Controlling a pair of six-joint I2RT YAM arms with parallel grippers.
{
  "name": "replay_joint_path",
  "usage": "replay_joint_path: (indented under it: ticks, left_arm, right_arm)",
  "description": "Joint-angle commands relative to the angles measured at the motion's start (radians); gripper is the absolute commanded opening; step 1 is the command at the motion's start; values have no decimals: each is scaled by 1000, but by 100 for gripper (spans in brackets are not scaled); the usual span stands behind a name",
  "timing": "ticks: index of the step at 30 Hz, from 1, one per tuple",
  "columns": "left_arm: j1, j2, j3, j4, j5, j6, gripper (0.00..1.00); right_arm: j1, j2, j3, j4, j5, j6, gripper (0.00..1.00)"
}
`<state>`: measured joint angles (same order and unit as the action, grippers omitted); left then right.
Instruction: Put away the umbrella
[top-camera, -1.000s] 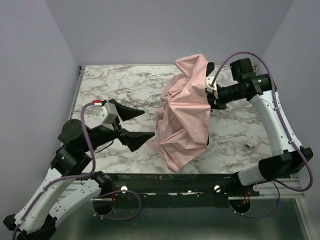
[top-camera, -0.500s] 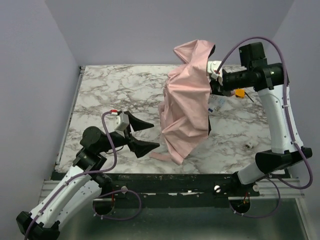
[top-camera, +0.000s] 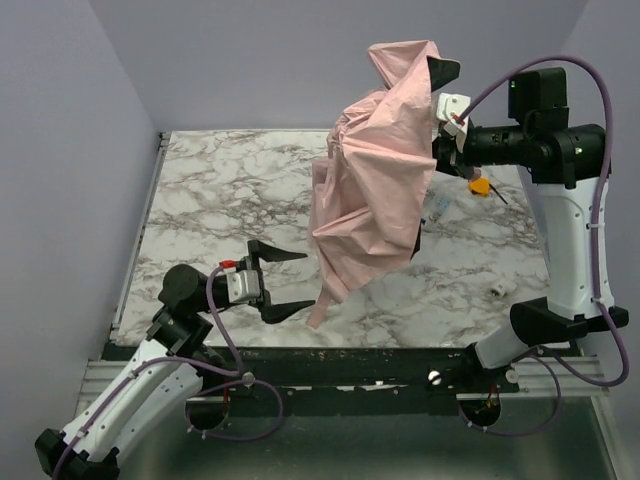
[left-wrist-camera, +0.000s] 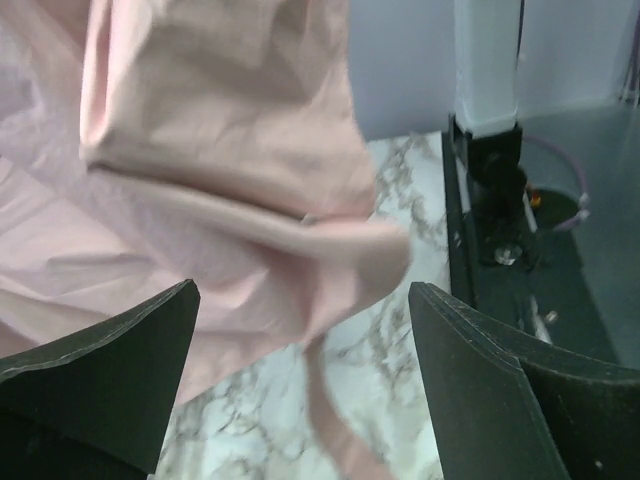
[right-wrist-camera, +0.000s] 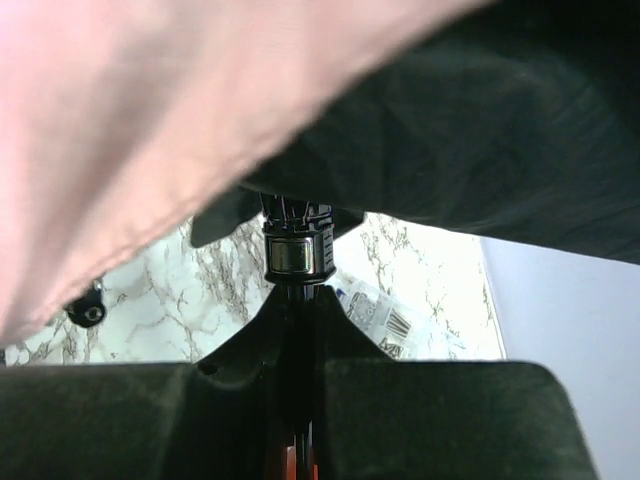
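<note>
The umbrella (top-camera: 370, 190) is plain pale pink fabric, and its shaft (right-wrist-camera: 296, 250) is dark. The surface (top-camera: 220, 180) is white marble veined with grey-brown. The left end effector (top-camera: 306, 282) is black. The left arm (top-camera: 140, 385) and right arm (top-camera: 570, 250) are white with black joints and purple cables (top-camera: 590, 90). The walls (top-camera: 250, 60) are pale lavender. A small item (top-camera: 480, 186) is orange.

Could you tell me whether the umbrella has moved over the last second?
Yes. The umbrella has risen: its top now shows well above the marble table's far edge, against the back wall.
</note>
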<state>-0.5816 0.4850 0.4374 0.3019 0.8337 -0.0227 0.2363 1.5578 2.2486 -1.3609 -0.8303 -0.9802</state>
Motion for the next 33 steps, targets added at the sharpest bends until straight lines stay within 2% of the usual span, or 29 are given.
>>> replay_joint_path:
  ticks: [1,7,12,18,22,28,33]
  left_arm:
    - [6,63,44,-246,82,314,86]
    - [6,136,46,-290,29,366,79]
    - [2,142,29,-258,130,302,76]
    - [0,23,-38,-264,170,253,78]
    - [-2,-6,-94,-162,66,156,83]
    - [-3,118,-62,-198,32,237,83]
    - [-4,229,-30,-195,93,241,74]
  right_arm:
    - [0,-5,66,-5,-28,40,2]
    - [0,-7,86,-6,-42,48,3]
    - [0,-18,70,15,-12,72,2]
    - [0,-23,57,60,43,122,2]
    - [-2,0,116,84,36,163,1]
    - [-14,22,178,92,0,189,1]
    - [-17,1,183,99,14,193,1]
